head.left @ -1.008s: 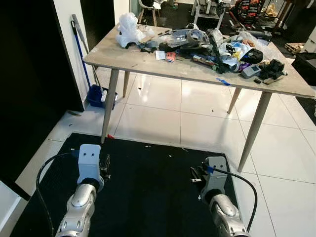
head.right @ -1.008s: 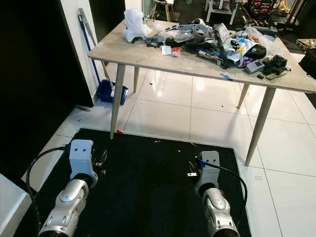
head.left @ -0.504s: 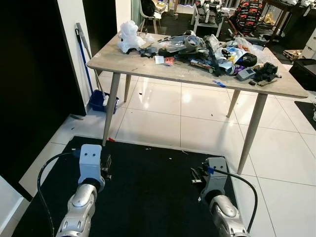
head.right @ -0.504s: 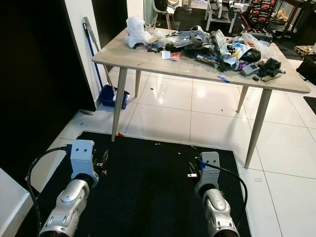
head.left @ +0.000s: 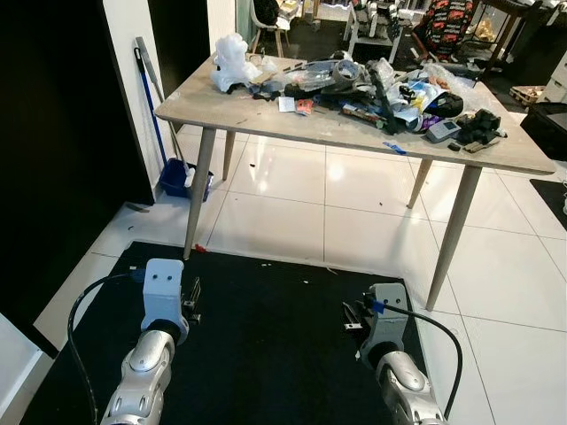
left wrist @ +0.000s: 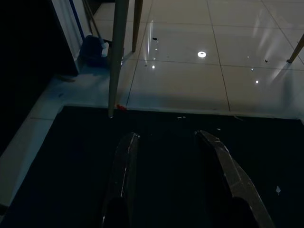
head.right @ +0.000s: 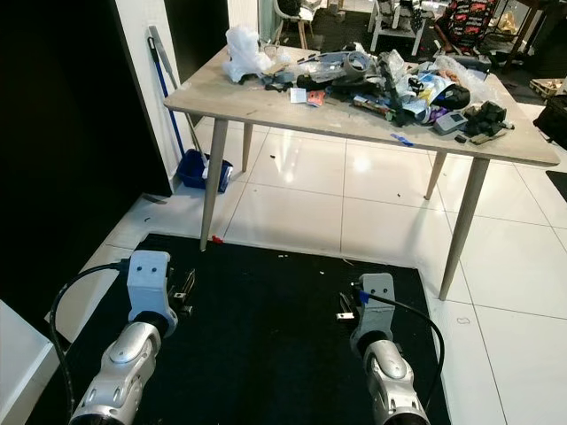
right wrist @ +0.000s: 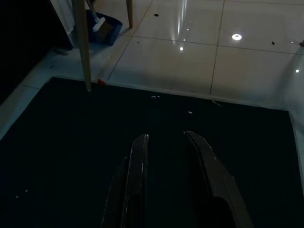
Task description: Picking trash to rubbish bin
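Note:
A heap of mixed trash covers the far half of a grey wooden table ahead of me: wrappers, plastic, dark gadgets and a white crumpled bag at its left corner. Both arms are held low over a black mat, well short of the table. My left gripper is open with nothing between its fingers. The right gripper is open too, its fingers a little closer together, and it holds nothing.
A blue dustpan and a broom handle lean by the white wall left of the table. Thin table legs stand on glossy white tiles. A small red scrap lies at the mat's edge. Chairs and clutter stand behind the table.
The whole picture has shifted a little, so the camera moved; the table sits slightly lower and farther in the view. Arms and trash keep their places.

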Tool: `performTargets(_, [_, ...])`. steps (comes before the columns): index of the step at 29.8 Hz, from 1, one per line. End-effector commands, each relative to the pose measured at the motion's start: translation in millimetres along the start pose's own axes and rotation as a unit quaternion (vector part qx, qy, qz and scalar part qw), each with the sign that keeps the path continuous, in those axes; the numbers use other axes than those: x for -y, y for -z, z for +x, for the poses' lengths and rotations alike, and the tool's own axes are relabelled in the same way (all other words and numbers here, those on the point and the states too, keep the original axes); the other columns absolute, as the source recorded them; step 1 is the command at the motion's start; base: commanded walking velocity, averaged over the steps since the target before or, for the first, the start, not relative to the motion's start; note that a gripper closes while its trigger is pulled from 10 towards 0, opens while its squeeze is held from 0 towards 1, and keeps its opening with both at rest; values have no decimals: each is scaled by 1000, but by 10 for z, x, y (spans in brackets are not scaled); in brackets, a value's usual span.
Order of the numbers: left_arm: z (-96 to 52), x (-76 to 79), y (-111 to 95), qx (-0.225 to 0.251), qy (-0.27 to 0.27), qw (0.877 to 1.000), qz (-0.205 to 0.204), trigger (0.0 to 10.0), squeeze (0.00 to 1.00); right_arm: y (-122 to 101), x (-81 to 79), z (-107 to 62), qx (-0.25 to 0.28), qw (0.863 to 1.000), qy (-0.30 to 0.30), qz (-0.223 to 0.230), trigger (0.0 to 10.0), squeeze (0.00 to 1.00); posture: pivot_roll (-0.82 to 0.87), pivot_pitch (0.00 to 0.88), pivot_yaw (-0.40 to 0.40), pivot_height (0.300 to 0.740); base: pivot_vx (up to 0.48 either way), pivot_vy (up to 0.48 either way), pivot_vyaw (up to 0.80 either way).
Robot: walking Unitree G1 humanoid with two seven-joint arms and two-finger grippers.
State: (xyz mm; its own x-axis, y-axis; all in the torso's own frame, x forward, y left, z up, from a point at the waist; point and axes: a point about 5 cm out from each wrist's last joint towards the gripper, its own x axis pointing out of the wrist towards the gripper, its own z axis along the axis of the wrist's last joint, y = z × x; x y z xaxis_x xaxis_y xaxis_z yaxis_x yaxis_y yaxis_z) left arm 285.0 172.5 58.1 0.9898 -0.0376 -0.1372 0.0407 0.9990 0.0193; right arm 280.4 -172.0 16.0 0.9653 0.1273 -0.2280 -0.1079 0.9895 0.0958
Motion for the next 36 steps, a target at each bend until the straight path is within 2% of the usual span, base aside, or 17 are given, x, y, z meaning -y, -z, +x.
performTargets(1, [-7, 40, -5, 5, 6, 1000, -8, 10000, 0, 37, 23, -25, -8, 1000, 5, 2, 10000, 0, 3, 92, -42, 740, 270, 0, 0])
performTargets(28, [6, 60, -17, 6, 10, 1000, -10, 10000, 0, 20, 29, -15, -7, 1000, 8, 3, 10000, 0, -3, 97, -43, 740, 281, 0, 0])
performTargets(36, [14, 47, -31, 7, 11, 1000, -7, 10000, 0, -1, 12, -4, -1, 1000, 12, 16, 10000, 0, 3, 106, -39, 740, 281, 0, 0])
